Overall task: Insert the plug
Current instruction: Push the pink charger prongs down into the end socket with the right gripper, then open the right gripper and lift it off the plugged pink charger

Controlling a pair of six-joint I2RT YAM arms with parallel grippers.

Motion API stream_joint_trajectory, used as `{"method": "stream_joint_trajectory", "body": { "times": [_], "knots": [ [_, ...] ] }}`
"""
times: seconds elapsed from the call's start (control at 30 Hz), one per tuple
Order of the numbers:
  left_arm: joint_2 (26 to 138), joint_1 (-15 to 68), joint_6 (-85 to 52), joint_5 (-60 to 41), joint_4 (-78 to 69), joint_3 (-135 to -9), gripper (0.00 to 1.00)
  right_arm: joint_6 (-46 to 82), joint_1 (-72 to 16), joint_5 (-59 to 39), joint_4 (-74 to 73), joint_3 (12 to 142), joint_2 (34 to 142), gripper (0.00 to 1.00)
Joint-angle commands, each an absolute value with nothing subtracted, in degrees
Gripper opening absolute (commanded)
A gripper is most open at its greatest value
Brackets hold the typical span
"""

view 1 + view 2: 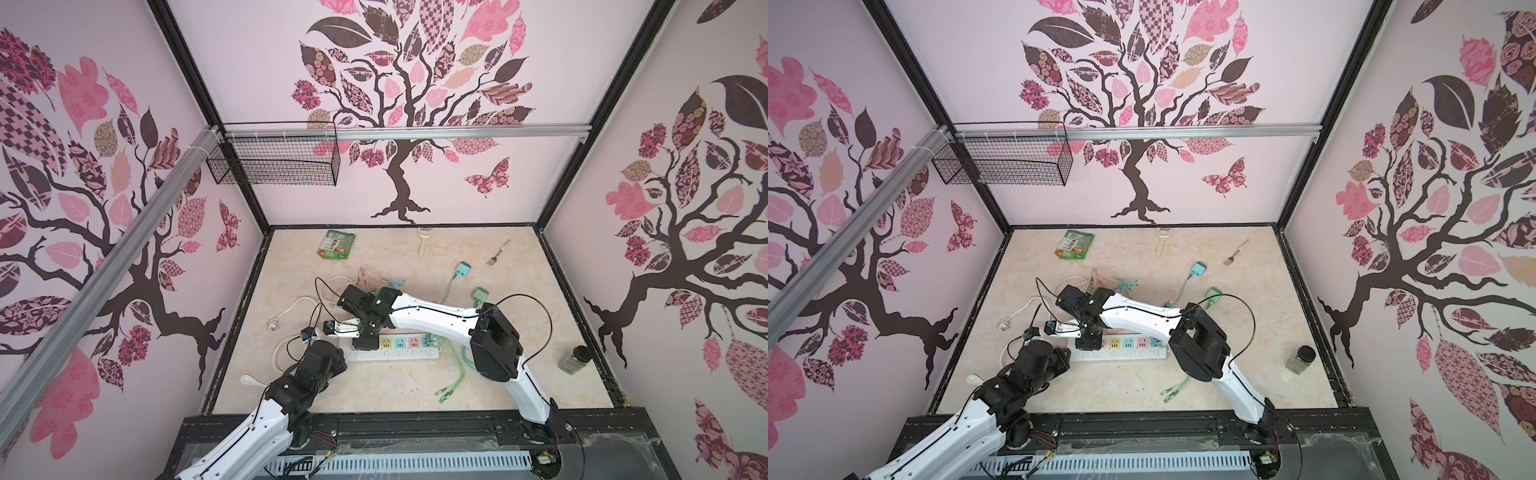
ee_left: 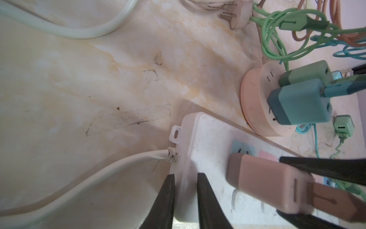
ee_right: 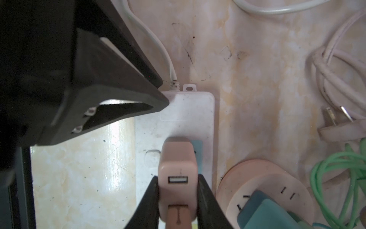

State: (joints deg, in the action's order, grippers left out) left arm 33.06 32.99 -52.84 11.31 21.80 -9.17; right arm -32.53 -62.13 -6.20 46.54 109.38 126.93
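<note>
And there it was: the right gripper (image 3: 177, 176) was clamped tight on the small pink USB charger plug (image 3: 178, 158), a black finger (image 3: 206, 198) on each side of it. The plug sat over the blue socket at the left end of the long white power strip (image 3: 188, 111). It leaned a little in the left wrist view, where the plug (image 2: 263, 184) hid its own prongs, so I couldn't tell whether they were seated.

The left gripper (image 2: 186, 176) had its jaws part shut with the end of the strip between them. It gripped the strip's far-left end, just beside where the thick white cord (image 2: 99, 172) entered the strip (image 2: 208, 138). From the right wrist, that gripper (image 3: 164, 92) loomed large over the same corner.

In both top views the strip (image 1: 395, 354) lay left to right across the near middle of the marbled beige bench (image 1: 498, 374), with both arms meeting over its left end.

Just beyond the strip stood a round peach socket hub (image 2: 255, 111) with a teal cube adapter (image 2: 301, 103) and a green cube adapter (image 2: 305, 75) plugged into its top. Green cables (image 2: 273, 35) tangled behind it. Far back lay a green snack packet (image 1: 338, 245), and near the right edge stood a dark-lidded glass jar (image 1: 573, 359).
</note>
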Motion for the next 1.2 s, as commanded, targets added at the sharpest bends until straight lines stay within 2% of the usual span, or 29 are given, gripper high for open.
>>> {"method": "stream_joint_trajectory", "body": {
  "times": [0.0,0.3,0.5,0.7,1.0,1.17],
  "knots": [
    [32.61,32.97,-52.47,9.72,21.59,-7.33,0.23,-33.12,-62.36,-2.87,51.4,109.22,132.99,0.29],
    [31.73,33.04,-52.51,9.89,22.09,-7.32,0.23,-32.64,-62.31,-2.7,51.79,108.71,133.47,0.29],
    [29.07,33.02,-52.82,8.92,22.93,-7.6,0.29,-31.73,-62.31,-5.39,49.72,107.22,131.2,0.31],
    [26.46,33.03,-52.34,9.7,25.99,-8.78,0.31,-30.16,-62.23,-7.02,49.05,107.99,129.58,0.36],
    [26.82,32.99,-51.8,9.63,26.85,-9.62,0.33,-27.03,-61.57,-9.89,46.55,107.2,125.61,0.49],
    [26.65,32.98,-51.41,9.77,27.9,-10.54,0.36,-24.9,-60.26,-11.83,44.42,104.84,121.82,0.6]
  ]
}}
